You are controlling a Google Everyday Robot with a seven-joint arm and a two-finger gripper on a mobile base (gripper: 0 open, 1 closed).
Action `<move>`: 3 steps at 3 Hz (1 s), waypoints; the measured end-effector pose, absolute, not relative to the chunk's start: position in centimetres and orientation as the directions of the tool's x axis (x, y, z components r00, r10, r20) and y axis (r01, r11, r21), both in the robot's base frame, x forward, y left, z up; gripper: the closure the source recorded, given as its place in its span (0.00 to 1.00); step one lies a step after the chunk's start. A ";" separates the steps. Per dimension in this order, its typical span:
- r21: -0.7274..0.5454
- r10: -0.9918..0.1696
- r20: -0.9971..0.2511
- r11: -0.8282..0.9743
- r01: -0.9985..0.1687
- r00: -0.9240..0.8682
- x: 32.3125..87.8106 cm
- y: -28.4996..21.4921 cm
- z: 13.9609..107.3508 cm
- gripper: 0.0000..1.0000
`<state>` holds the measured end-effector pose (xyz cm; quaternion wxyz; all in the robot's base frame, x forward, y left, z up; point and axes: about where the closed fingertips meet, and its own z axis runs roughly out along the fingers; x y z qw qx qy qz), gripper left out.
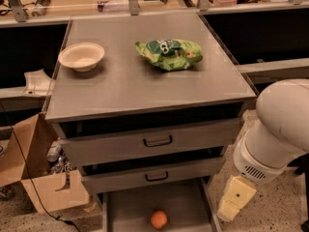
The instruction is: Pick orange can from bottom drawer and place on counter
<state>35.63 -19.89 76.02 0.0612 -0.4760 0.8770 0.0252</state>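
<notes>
The counter point(145, 88) is the reference point for every position below.

1. Left of the counter and below its level, an open cardboard box point(36, 178) stands on the floor against the cabinet.
2. On the counter's left rear area sits an empty pale bowl point(81, 56).
3. On its right rear area lies a crinkled green snack bag point(169, 53). The front half of the surface is bare, so it looks like the likely set-down zone.
4. Under the counter's front edge, two grey drawers with black handles point(158, 140) are only slightly ajar.
5. The bottom drawer point(128, 211) is pulled far out below them, exposing its flat floor from above.
6. The orange can point(159, 219) rests on that floor, right of centre and clear of the side walls. It has not been picked up.
7. Right of the counter and well below it, the gripper point(232, 203) hangs beside the bottom drawer's right wall, angled down and apart from the can. Whether it is released or clenched cannot be told.
8. The white arm point(282, 124) approaches from the side, probably because the upper drawers overhang the can.
</notes>
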 end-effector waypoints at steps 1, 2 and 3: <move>0.011 -0.821 -0.075 0.567 -0.824 -0.566 35.5 -18.8 71.7 0.00; 0.011 -0.817 -0.074 0.572 -0.820 -0.571 35.5 -18.8 71.7 0.00; 0.050 -0.806 -0.076 0.585 -0.809 -0.587 35.3 -18.5 70.0 0.00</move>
